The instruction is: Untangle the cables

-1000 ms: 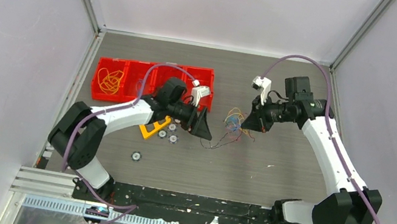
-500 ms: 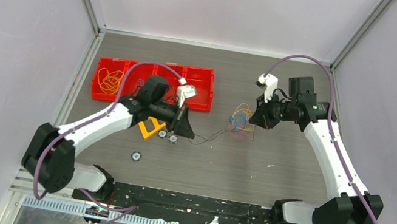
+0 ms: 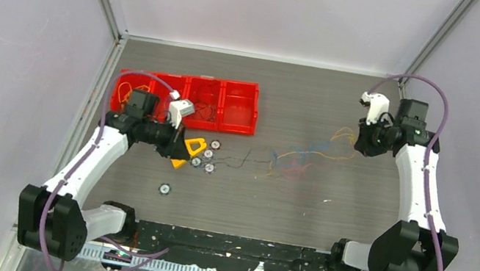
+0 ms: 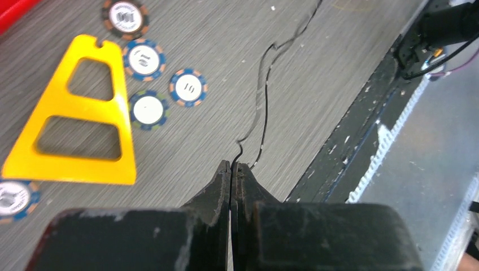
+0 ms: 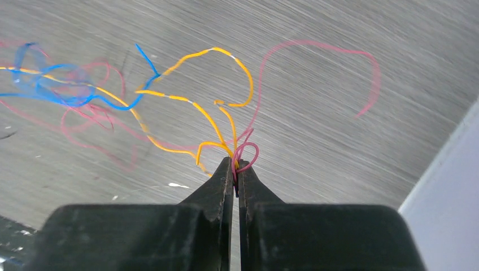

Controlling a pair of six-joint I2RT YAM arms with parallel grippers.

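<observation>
**Cables strung between two clamped grippers**

Cables (image 3: 300, 159) lie in a loose line across the middle of the counter (image 3: 298, 213), running left to right between the two arms. Left gripper (image 4: 233, 165), at the left end of the line, has its jaws pressed together on the end of a thin dark cable (image 4: 264, 107). This strand wavers away from the fingertips over the counter surface. Right gripper (image 5: 235, 167), at the far right, has its jaws pinched on a small cluster of orange-yellow strands (image 5: 195, 55) and red strands (image 5: 316, 43), which loop out from the pinch point. Blue strands (image 5: 56, 93) form a small knot left of the right gripper, mixed with orange-yellow and red ones.

Beside the left gripper lie a yellow triangular frame (image 4: 73, 132) and several poker chips (image 4: 188, 88), just beside the frame and apart from the dark cable. One more chip (image 3: 165, 188) lies apart, nearer the arm bases. Red tray (image 3: 240, 98), divided into compartments, stands at the far left. Its leftmost compartment holds a bunch of orange-yellow wire (image 3: 124, 90).
</observation>
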